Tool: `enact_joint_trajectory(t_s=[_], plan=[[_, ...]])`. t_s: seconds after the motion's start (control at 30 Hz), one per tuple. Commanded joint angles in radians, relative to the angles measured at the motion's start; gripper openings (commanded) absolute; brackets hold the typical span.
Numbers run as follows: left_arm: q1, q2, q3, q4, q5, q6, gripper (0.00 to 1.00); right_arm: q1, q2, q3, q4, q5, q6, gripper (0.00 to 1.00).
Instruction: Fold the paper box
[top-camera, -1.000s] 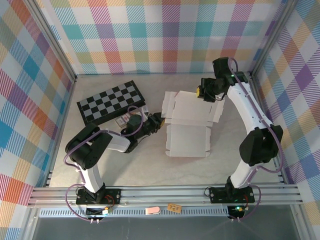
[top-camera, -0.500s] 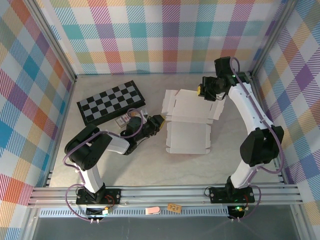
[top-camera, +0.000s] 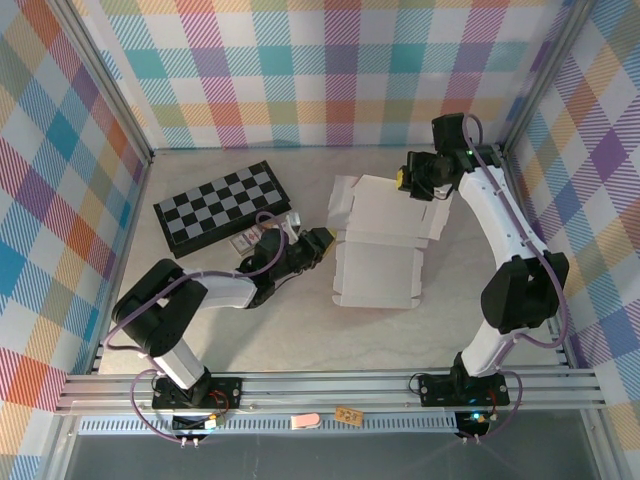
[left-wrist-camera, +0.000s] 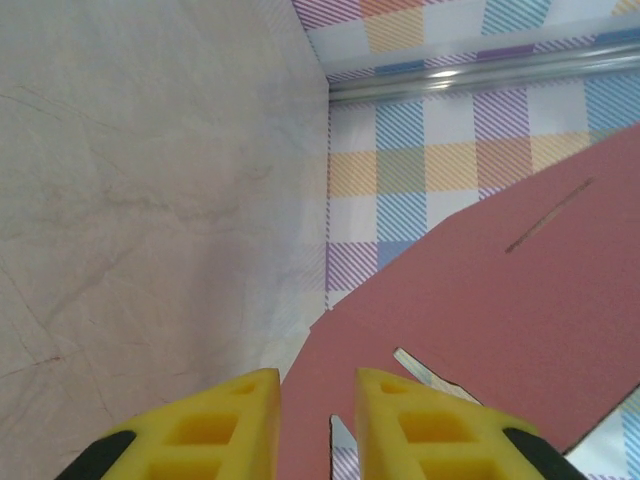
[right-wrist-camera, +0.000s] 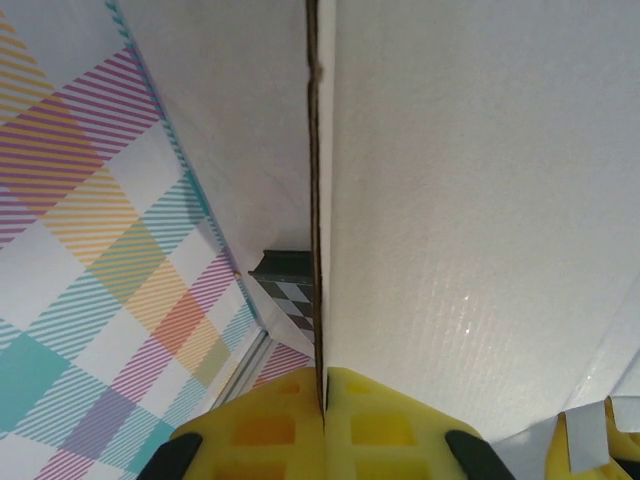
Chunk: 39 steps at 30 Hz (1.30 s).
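The right claw (top-camera: 405, 183) is clamped shut on the far edge of the paper box (top-camera: 378, 270), and its wrist view shows the yellow fingers (right-wrist-camera: 265, 430) pressed together on the card, seen edge-on (right-wrist-camera: 480, 200) with the pale reverse face running off to that claw's right. From this claw the box spreads toward the arm bases, reverse side up, over the worktop (top-camera: 300, 320). The left claw (top-camera: 322, 238) sits at the box's left edge with its jaws narrowly parted and gripping nothing; just ahead of its fingers (left-wrist-camera: 245, 420) the pink face (left-wrist-camera: 500, 290) rises at a slant, with bare worktop (left-wrist-camera: 130, 200) to its left. A chessboard (top-camera: 220, 205) lies behind the left claw, well apart from the box.
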Motion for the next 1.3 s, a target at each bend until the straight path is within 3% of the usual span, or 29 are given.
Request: enact_joint_trajectory(t_s=[0.0,0.17,0.3,0.97,1.27], plan=[[-0.020,-0.032,0.052,-0.110,-0.017,0.083,0.26,0.002,-0.026,-0.017,0.010,-0.016,0.021,0.00],[-0.037,-0.061,0.099,-0.257,-0.080,0.150,0.29,0.011,-0.042,-0.043,0.027,-0.008,0.032,0.00],[-0.044,-0.080,0.069,-0.267,-0.117,0.137,0.31,0.012,-0.054,-0.060,0.049,0.006,0.040,0.00],[-0.047,-0.004,-0.053,0.093,-0.124,-0.042,0.36,0.017,-0.048,-0.073,0.072,-0.005,0.050,0.00],[-0.062,-0.052,0.012,-0.109,-0.109,0.054,0.36,0.018,-0.045,-0.071,0.072,-0.012,0.043,0.00]])
